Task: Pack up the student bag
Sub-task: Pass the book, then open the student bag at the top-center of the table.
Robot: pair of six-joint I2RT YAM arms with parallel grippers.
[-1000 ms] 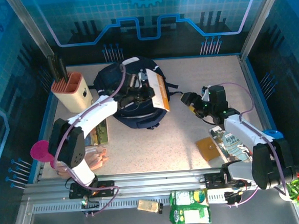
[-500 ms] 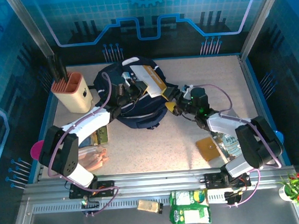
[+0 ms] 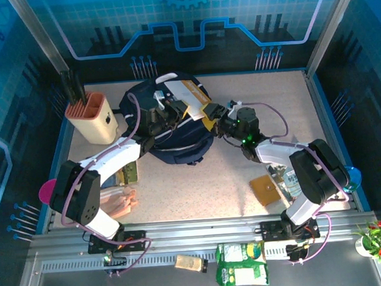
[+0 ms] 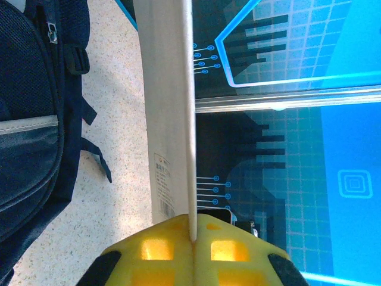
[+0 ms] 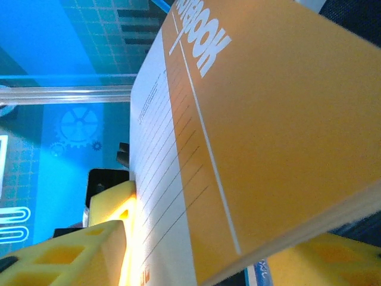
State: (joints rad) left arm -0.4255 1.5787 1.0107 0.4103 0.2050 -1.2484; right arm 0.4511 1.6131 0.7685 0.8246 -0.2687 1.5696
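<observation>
So the student bag (image 3: 177,142) is lying on the desk (image 3: 200,188), a bit back from the middle, with a beige holder (image 3: 92,117) just off its left side. An orange and white notebook (image 3: 192,98) sits tilted over the top of the bag, toward the bag's right half. The left tool (image 4: 191,235) is over the bag, pressed together on the notebook's thin edge; you can see the yellow pads pinching it. The right tool (image 3: 213,113) is at the bag's right edge with a finger on either side of the notebook's corner. It's not actually squeezing yet, just sitting around it.
</observation>
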